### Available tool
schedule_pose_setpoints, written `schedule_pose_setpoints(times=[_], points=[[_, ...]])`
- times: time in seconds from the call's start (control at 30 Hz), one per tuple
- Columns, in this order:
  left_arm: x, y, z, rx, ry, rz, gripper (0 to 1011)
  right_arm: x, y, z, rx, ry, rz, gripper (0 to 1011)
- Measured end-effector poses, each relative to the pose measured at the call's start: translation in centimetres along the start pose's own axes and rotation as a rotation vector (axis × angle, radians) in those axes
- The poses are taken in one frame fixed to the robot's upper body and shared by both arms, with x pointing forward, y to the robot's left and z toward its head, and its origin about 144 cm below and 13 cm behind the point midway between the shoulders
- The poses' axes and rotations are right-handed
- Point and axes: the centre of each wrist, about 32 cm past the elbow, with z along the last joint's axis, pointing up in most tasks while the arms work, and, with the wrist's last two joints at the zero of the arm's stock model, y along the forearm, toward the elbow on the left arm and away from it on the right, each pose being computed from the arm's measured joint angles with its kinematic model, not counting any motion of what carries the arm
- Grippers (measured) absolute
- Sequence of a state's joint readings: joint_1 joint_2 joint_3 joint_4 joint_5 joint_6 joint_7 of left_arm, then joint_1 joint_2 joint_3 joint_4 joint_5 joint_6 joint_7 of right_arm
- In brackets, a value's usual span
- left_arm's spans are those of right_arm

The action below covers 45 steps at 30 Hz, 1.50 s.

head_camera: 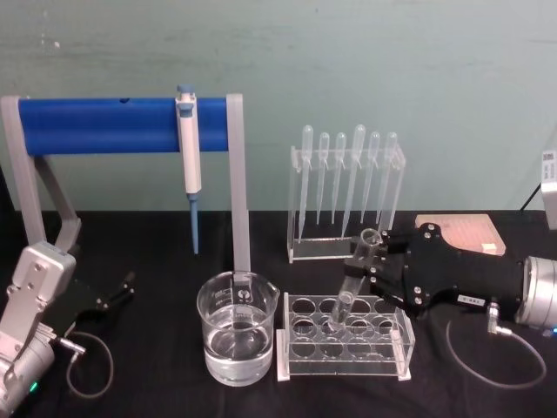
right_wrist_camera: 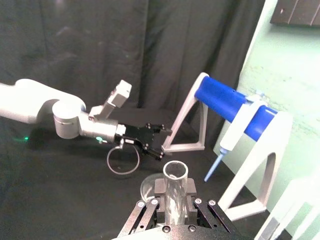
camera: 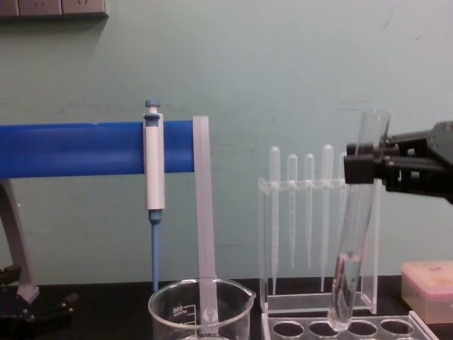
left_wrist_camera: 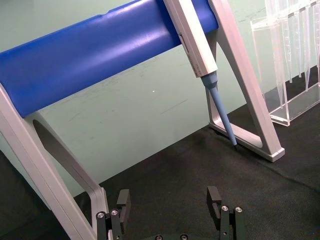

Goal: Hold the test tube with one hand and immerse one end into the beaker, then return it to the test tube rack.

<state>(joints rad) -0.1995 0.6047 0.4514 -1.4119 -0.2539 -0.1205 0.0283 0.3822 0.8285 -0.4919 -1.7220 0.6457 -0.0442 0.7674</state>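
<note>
The test tube (head_camera: 352,283) is a clear glass tube, tilted, with its round bottom at a hole of the clear tube rack (head_camera: 393,341). My right gripper (head_camera: 372,254) is shut on it near the rim. In the chest view the test tube (camera: 354,234) leans left at the bottom, held high by the right gripper (camera: 361,170), its tip just over the rack (camera: 340,329). The right wrist view looks down on the tube's open rim (right_wrist_camera: 175,172). The beaker (head_camera: 237,335), part full of clear liquid, stands left of the rack. My left gripper (left_wrist_camera: 169,200) is parked open at the far left.
A grey stand with a blue bar (head_camera: 122,124) holds a white-and-blue pipettor (head_camera: 189,157) behind the beaker. A clear rack of plastic pipettes (head_camera: 348,187) stands behind the tube rack. A pink box (head_camera: 461,233) lies at the back right.
</note>
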Motion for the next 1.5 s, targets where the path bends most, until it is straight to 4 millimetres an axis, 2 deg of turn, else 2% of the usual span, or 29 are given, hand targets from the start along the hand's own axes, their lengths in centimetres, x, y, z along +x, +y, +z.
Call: schedule_pose_setpoints(times=[0.53,1.03,1.5], points=[[0.0,0.0,0.0,0.0,0.0,0.0,1000,0.8,0.0,-2.7,-0.018,0.009,-0.014,228],[0.0,0.0,0.0,0.0,0.0,0.0,1000,1.7,1.1,-3.4,-0.008,0.003,-0.007,228],[0.0,0.0,0.0,0.0,0.0,0.0,1000,1.9,1.6,-4.9,-0.013,0.026,-0.003,228]])
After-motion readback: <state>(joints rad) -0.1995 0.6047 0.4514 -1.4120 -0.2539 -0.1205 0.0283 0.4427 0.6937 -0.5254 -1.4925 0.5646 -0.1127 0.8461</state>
